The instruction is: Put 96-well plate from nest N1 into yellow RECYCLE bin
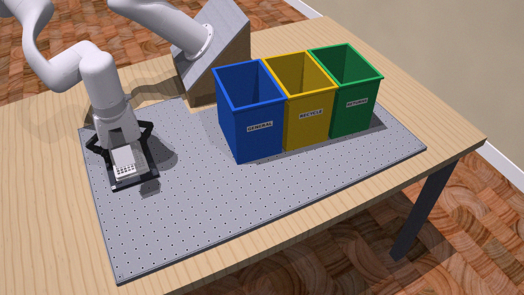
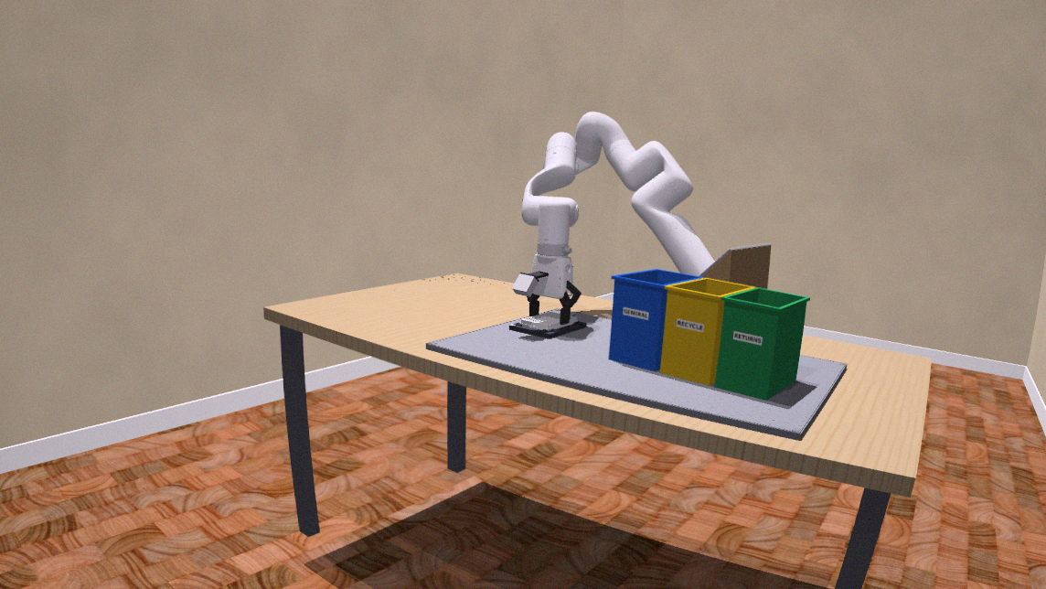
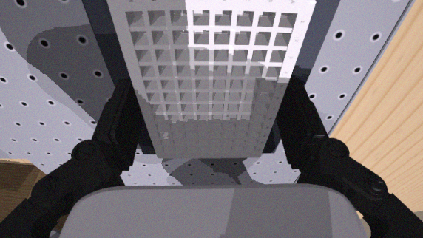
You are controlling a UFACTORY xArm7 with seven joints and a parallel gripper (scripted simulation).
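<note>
The gripper [image 3: 211, 111] stands fully open, holding nothing, one finger [image 3: 118, 122] along each long edge of the plate [image 3: 222, 66], which lies in the nest [image 1: 126, 185]. The yellow bin [image 1: 304, 124] stands close up, between blue and green ones.

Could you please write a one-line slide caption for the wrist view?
Open gripper straddling the 96-well plate, one black finger on each side, above the perforated board.

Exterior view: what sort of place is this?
Likely a lab automation bench: a 96-well plate in a nest, a perforated grey breadboard, and labelled sorting bins such as the yellow RECYCLE bin.
</note>
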